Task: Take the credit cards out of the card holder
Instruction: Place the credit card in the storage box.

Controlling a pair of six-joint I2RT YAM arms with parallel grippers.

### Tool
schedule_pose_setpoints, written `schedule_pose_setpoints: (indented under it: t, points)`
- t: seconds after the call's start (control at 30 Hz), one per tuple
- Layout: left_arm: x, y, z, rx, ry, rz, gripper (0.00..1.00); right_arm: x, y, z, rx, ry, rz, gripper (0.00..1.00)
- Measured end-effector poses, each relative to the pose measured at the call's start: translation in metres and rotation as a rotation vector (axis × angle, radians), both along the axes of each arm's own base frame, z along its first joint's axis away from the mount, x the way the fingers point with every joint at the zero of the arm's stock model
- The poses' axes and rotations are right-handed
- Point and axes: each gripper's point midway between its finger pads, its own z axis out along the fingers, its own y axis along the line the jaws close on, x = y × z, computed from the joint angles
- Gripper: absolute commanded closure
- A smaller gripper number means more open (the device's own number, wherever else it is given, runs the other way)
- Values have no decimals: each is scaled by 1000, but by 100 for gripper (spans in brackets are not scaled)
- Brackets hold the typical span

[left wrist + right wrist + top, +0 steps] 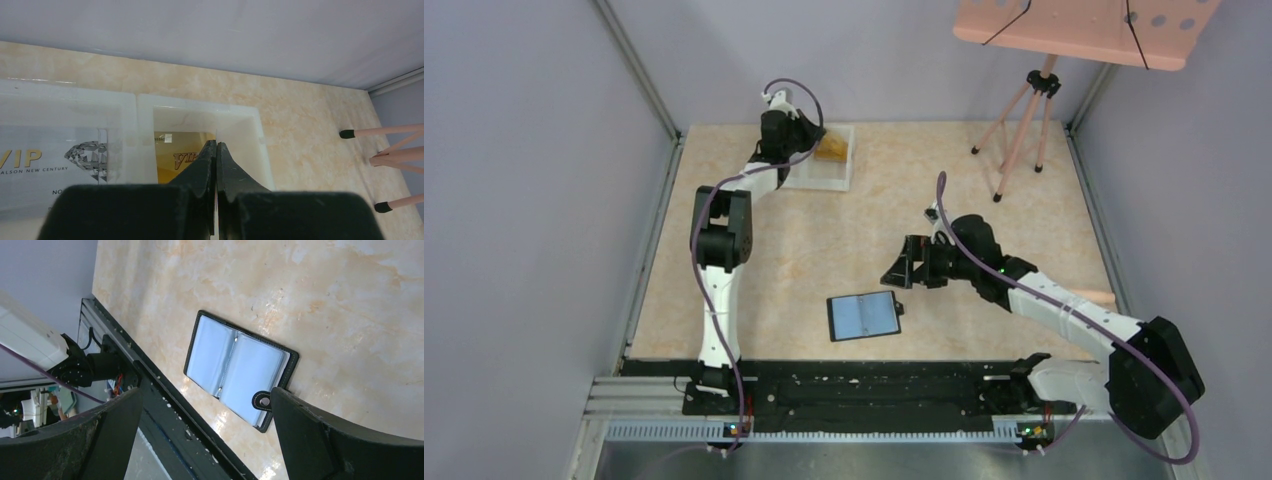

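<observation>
The card holder (pixel 864 315) lies open on the table near the front, blue-grey sleeves up, and shows in the right wrist view (pixel 240 370). My right gripper (pixel 904 265) is open and empty above and behind it, and the holder shows between its wide-apart fingers (pixel 207 440). My left gripper (pixel 809 135) reaches over the white two-compartment tray (pixel 824 178). Its jaws (pixel 216 146) are shut, with a thin card held edge-on between them. An orange-gold credit card (pixel 177 155) sits in the tray's right compartment, partly hidden by the fingers, and shows from above (pixel 832 148). A silver card (pixel 50 165) lies in the left compartment.
A pink tripod (pixel 1024 120) with a pink board (pixel 1074 30) stands at the back right; its feet show in the left wrist view (pixel 347 133). A black rail (pixel 864 385) runs along the near edge. Grey walls enclose the table.
</observation>
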Motion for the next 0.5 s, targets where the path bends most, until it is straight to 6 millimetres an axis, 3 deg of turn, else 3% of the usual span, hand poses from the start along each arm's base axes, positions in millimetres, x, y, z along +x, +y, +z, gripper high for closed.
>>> schedule_pose_setpoints:
  t: [0.17, 0.5]
  points:
    - [4, -4, 3, -3, -23, 0, 100, 2, -2, 3, 6, -9, -9, 2]
    - [7, -6, -10, -11, -14, 18, 100, 9, -10, 6, 6, -22, -34, 2]
